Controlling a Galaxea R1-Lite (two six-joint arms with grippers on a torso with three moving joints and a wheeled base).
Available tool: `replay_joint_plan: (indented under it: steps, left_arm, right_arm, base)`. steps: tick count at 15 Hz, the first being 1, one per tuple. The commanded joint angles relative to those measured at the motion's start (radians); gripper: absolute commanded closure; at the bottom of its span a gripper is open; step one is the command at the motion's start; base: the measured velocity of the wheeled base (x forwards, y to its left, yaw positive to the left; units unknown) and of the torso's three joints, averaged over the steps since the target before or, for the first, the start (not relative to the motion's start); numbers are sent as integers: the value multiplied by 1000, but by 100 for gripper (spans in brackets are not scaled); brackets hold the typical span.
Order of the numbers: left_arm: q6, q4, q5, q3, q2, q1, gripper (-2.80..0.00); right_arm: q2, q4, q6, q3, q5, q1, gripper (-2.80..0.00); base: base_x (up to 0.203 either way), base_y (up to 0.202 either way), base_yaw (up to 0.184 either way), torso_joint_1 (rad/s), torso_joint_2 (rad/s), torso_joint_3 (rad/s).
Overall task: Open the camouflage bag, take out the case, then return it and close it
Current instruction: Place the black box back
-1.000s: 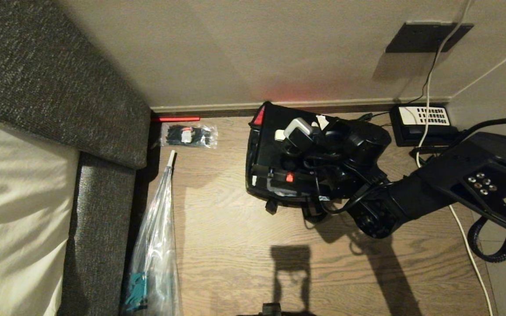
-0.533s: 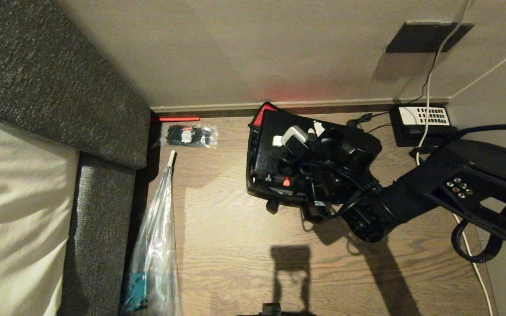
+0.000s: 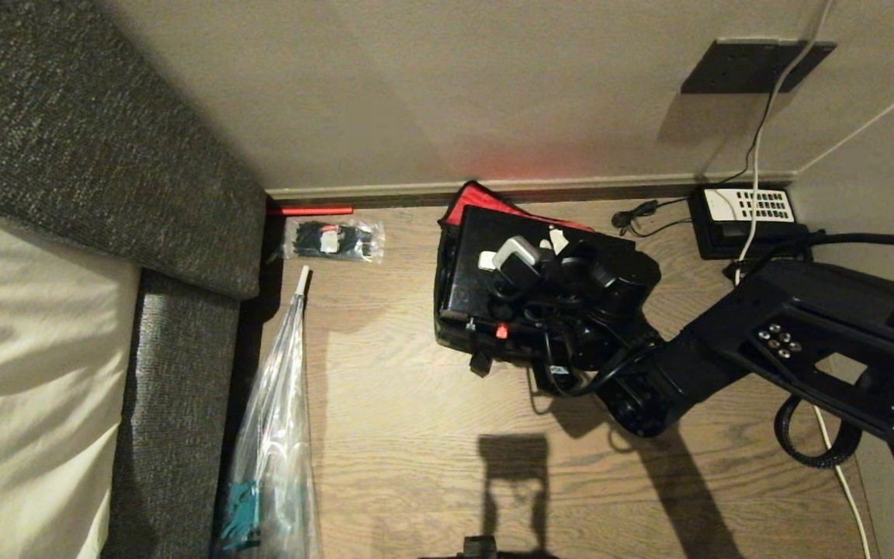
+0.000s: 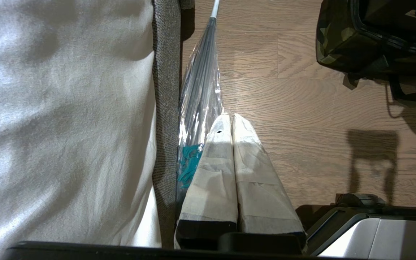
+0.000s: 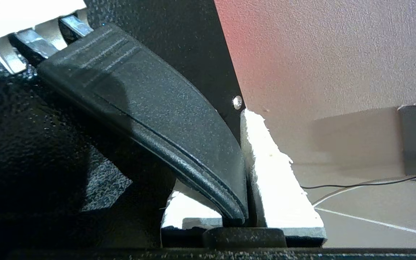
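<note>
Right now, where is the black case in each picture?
Head view: the case is at the middle, over the camouflage bag, under the right gripper.
Left wrist view: not clearly in it, only the bag's corner.
Right wrist view: fills the left, handle pinched.
Shared landmark: the wooden floor.

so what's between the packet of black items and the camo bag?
Bare wood floor only, between the packet and the bag, per the head view.
</note>
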Motion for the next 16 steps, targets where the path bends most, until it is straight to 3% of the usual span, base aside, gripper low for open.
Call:
replay_joint_plan:
  steps: [1,10,16]
  left_arm:
    - [0,0,0,0,2,0,0]
    - [0,0,0,0,2,0,0]
    - [1,0,0,0,7,0,0]
  right_arm:
    - [36,-11,-4,-9,-3,1,0]
    - [160,-8,7,-166,-4,-5,0]
    - [228,0,29,-186,-4,-45,0]
  base:
    - [0,0,0,0,0,0]
    - [0,0,0,0,0,0]
    - [0,0,0,0,0,0]
